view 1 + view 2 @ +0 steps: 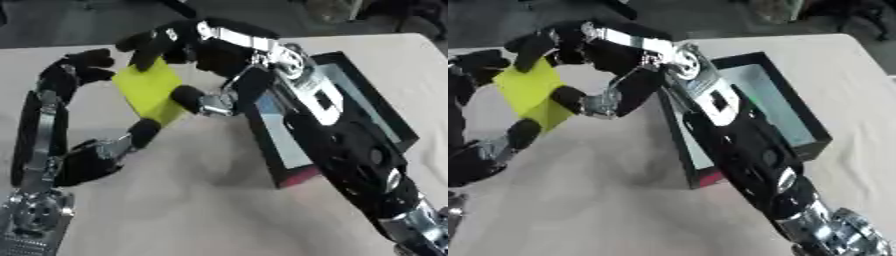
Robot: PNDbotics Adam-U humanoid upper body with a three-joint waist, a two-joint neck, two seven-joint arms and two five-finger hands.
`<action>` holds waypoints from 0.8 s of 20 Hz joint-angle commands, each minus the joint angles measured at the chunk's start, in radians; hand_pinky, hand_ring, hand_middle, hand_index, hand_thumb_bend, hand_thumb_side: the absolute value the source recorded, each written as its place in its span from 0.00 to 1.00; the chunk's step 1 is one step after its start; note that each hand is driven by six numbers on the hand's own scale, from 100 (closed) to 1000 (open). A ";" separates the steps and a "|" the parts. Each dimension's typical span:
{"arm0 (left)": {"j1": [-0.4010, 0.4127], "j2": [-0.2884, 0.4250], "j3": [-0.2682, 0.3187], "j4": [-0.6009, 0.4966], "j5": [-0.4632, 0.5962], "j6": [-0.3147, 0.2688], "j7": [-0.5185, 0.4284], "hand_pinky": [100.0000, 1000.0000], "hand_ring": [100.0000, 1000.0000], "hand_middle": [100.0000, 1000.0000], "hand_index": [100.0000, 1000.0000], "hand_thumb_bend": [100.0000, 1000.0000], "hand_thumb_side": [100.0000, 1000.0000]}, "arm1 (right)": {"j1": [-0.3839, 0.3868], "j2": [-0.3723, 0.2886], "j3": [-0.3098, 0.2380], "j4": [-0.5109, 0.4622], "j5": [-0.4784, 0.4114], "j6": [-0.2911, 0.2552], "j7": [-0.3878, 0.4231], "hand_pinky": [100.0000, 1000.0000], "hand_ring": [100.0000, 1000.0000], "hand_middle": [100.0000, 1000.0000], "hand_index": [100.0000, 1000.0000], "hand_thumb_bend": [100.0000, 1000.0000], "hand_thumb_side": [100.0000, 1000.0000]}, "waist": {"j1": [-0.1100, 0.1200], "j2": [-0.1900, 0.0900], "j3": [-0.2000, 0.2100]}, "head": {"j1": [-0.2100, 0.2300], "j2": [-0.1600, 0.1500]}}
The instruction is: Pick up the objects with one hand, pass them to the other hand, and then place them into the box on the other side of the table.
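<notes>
Pale beige tabletop [219,210], matte, filling most of both views and lying askew. Dark floor along the top edge of the frame; blurred dark shapes at the upper right, not identifiable.

One box [794,107]: black-walled, open-topped, pale blue-grey inside, a strip of red at its lower corner. Sits right of centre on the table, partly hidden under the right forearm.

One yellow-green cube, held up off the table in the upper left of the frame, between the two hands.

Two hands, one per arm. Left hand [79,72] rising from the lower left corner on a black and silver arm, fingers curled over the object's left edge at top, thumb at its lower corner near centre-left. Right hand [206,50] reaching from the lower right across the box to upper centre, fingers curled over the object's upper right edge, thumb pressed at its right side. Both hands gripping the object at once.

Soft shadow on the table below the hands, left of the box.
</notes>
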 commanded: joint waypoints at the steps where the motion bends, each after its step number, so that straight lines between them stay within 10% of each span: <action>1: -0.002 0.026 0.015 -0.024 0.017 0.000 0.007 0.77 0.64 0.64 0.79 0.74 0.58 | -0.017 -0.024 -0.016 -0.017 -0.008 0.004 -0.010 0.85 1.00 0.23 0.72 0.00 0.09 | 0.015 -0.091 -0.001 | -0.006 0.002; 16: 0.032 0.081 0.049 -0.030 0.033 0.016 0.043 0.77 0.64 0.64 0.79 0.73 0.57 | -0.009 -0.063 -0.041 -0.027 -0.026 0.027 -0.054 0.85 1.00 0.23 0.71 0.00 0.07 | 0.026 -0.104 -0.017 | -0.002 0.008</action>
